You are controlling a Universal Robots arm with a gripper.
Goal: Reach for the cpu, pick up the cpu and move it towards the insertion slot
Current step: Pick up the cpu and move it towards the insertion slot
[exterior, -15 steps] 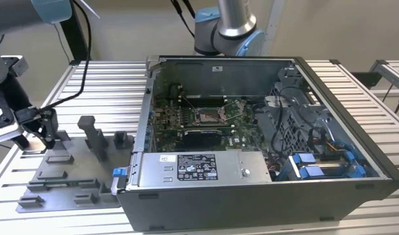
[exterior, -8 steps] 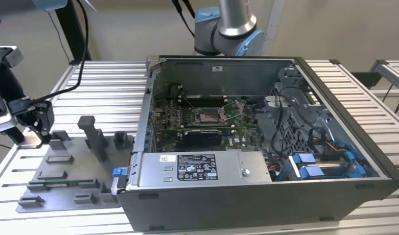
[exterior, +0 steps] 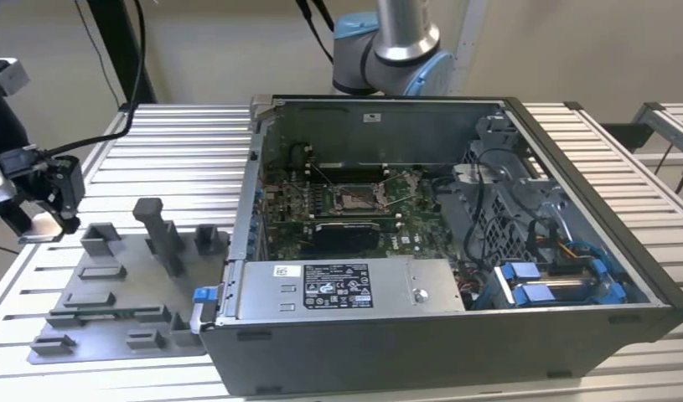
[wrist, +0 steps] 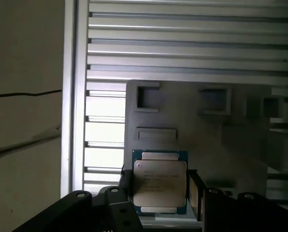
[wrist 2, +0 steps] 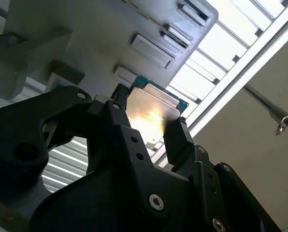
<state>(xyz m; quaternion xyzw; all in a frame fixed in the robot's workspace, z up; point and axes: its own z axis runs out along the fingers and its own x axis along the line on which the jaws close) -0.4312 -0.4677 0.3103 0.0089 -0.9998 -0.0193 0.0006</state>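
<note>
Black two-finger gripper (exterior: 42, 222) clamped on the cpu (wrist: 159, 182), a small flat square chip w/ silvery-white lid and thin green-dark edge; in both wrist views the chip sits squarely between the two black fingers (wrist 2: 175, 140), one pad on each opposite side, lid facing the cameras; bright glare on the lid in the second wrist view.

Beyond the held chip, on the side away from the gripper body: pale grey plastic fixture plate (wrist: 197, 125) w/ shallow rectangular pockets and raised blocks, lying on the ribbed silver metal table (wrist: 182, 43); seems to be a gap between chip and plate, so prob. lifted clear rather than resting in a pocket; a judgement only, depth hard to read.

In the exterior view, hangs over the plate's corner near the table edge; insertion slot (exterior: 358, 198), a square socket w/ shiny metal frame and dark centre amid green circuit board, lies inside the open dark grey computer case (exterior: 431, 335); well apart from the gripper, across the plate and past the case's near wall.

Progress est.: reach done; grasp done; lift apparently done; carry toward the slot hardly started, if at all; nearly the whole traverse left; can't tell whether the socket frame is open or latched.
</note>
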